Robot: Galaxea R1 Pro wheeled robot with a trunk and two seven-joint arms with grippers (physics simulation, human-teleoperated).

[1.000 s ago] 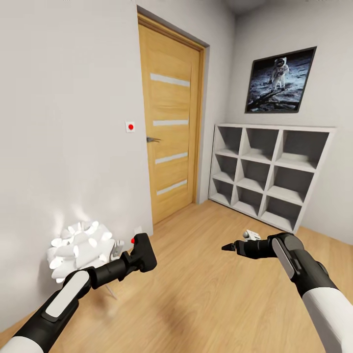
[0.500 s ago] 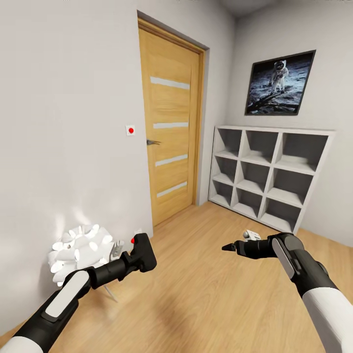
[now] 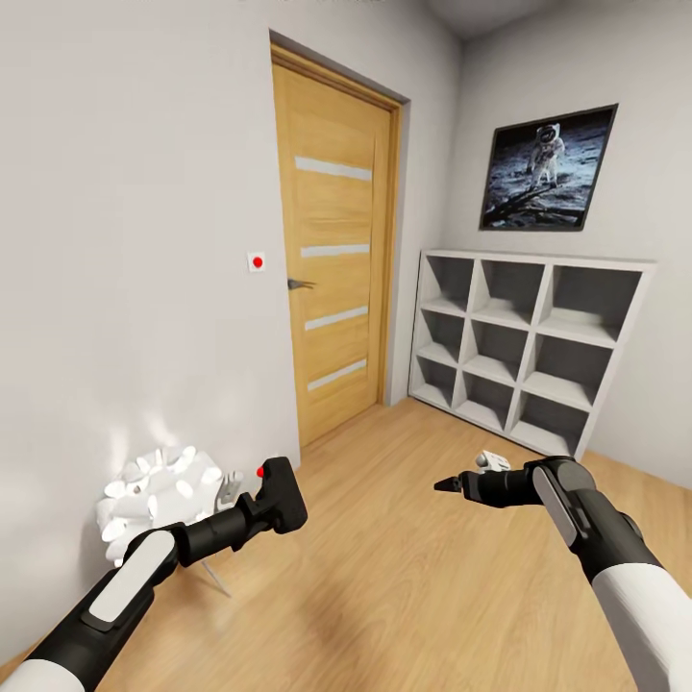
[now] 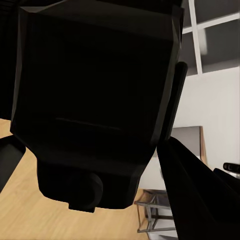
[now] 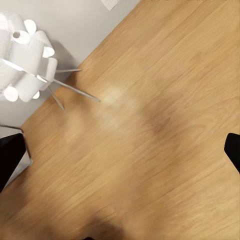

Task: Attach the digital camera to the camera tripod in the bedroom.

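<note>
My left gripper (image 3: 272, 505) is shut on the digital camera (image 3: 281, 492), a small black body with a red round button on top, held low over the wood floor. In the left wrist view the dark camera (image 4: 95, 95) sits close in front of the lens, with a black finger (image 4: 192, 195) on either side of it. My right gripper (image 3: 452, 483) hangs open with nothing in it, to the right of the camera at about the same height; its fingertips (image 5: 234, 150) stand wide apart over bare floor. The camera tripod is out of view.
A glowing white floor lamp (image 3: 159, 495) on thin metal legs stands by the left wall, close to my left arm. Ahead are a shut wooden door (image 3: 336, 250), a white cube shelf (image 3: 524, 346) and an astronaut picture (image 3: 546, 168). Wood plank floor (image 3: 384, 567) lies between.
The whole picture has shifted a little, so the camera has moved: lamp, door and shelf sit slightly lower and further right. Both arms keep the same pose, with the camera still held.
</note>
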